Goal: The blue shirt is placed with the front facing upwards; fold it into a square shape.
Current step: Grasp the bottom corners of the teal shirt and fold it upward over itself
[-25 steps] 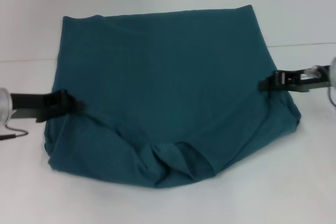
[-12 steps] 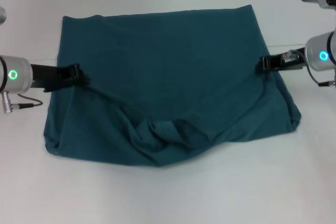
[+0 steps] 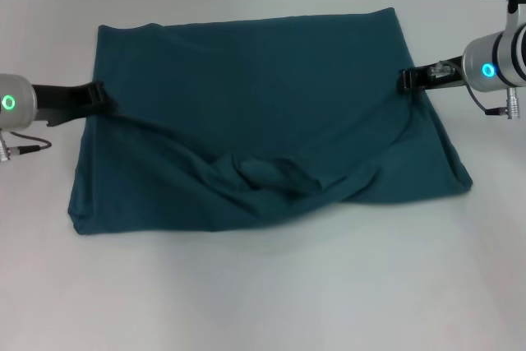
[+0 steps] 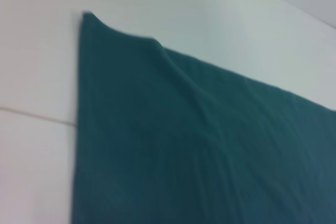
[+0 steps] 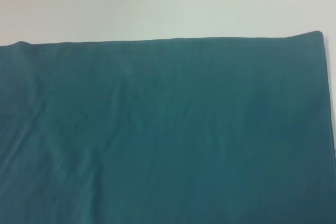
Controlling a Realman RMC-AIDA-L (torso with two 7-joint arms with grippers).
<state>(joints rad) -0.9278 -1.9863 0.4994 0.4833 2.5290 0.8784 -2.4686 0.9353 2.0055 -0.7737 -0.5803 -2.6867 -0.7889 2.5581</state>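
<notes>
A: Head view: blue shirt lies on the white counter, plain side up, partly folded. Near edge bunched into a ridge of creases at mid-front.

B: Risk?

A: That ridge likely gets pressed into the next fold, so the square comes out lopsided. Uneven pull from the two sides would skew the edges too.

B: Arms?

A: Left tool reaches in level at the shirt's left edge; right tool mirrors it at the right edge. Both at the cloth; pinching it.
</notes>
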